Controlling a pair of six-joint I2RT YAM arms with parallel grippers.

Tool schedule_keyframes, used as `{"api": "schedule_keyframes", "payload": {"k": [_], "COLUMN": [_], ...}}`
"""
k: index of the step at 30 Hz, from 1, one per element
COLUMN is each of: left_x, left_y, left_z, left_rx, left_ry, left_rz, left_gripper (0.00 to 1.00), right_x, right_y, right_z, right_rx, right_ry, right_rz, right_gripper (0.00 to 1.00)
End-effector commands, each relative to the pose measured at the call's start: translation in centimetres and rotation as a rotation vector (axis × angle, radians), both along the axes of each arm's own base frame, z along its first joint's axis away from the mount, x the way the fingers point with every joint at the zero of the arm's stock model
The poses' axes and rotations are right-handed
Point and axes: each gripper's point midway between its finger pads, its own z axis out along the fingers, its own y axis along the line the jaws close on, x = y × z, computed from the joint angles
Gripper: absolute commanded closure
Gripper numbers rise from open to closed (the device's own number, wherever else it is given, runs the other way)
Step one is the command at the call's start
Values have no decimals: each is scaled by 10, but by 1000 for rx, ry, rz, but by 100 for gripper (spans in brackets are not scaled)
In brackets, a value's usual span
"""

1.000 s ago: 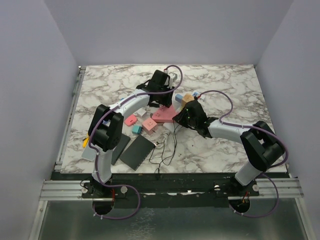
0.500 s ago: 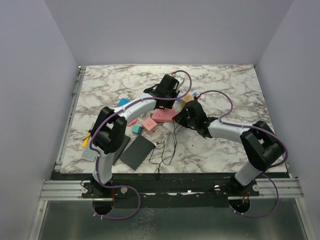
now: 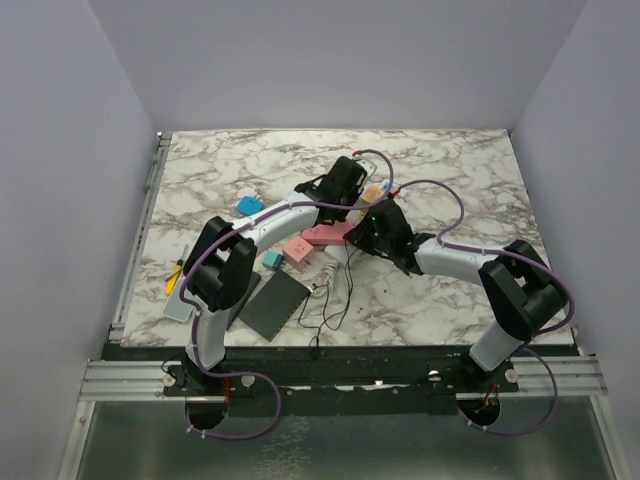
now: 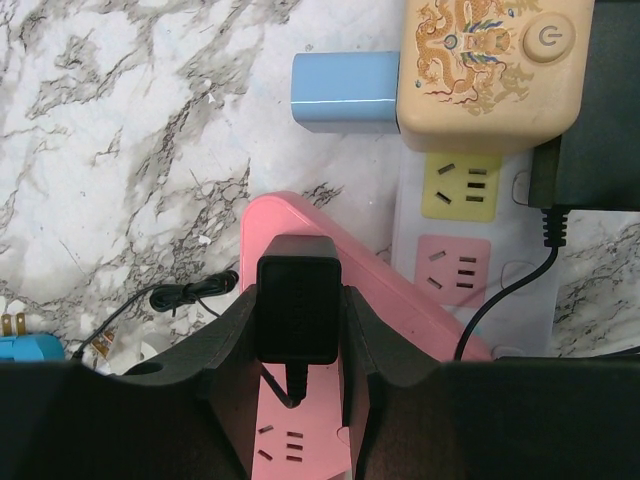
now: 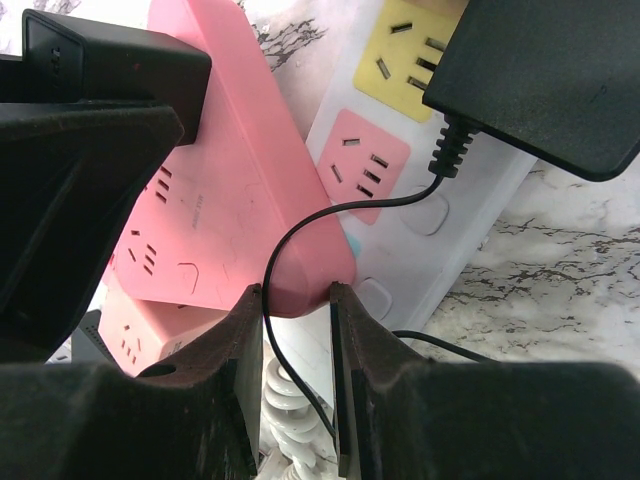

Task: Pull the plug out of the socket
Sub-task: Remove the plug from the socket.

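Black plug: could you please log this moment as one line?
left gripper: shut on black plug | right gripper: shut on pink power strip | plug: on strip

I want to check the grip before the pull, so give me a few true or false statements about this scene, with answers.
1. The left gripper is shut on the black plug. True.
2. A cream adapter with a round button sits on the white power strip. True.
3. The right gripper grips the white power strip. False: it clamps the end of the pink power strip.
4. The black plug is on the white power strip. False: it is on the pink power strip.
5. The yellow outlet has a plug in it. False: it is free.
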Motion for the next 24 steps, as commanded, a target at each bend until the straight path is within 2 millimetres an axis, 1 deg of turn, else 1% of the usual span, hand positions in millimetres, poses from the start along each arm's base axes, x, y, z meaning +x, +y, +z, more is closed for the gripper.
{"api": "schedule_keyframes", "payload": {"k": [1,5,8,11,24], "left_x": [-29,-25,-18,-13,-3], "left_y": [-30,-32,-29,-25,-16], "left_z": [14,16,18,15,5], "left_rx": [-74,-174,-253,-323,-423], "left_ry": [37,104,158,219,328], "left_rz": [-93,-83,-70,-40,14], "left_gripper": [100,100,100,100,100], "right_x": [-157,-157,-157,-157,-158], "right_y": [-97,-98,-98,-97,-97], "right_z": [-134,-134,-134,-134,-135], "right_rx": [-474,-474,-474,-472,-472], "right_ry": [607,607,606,607,613], "right_rz": [154,152,152,153,157], "right_gripper": [71,71,71,71,71]}}
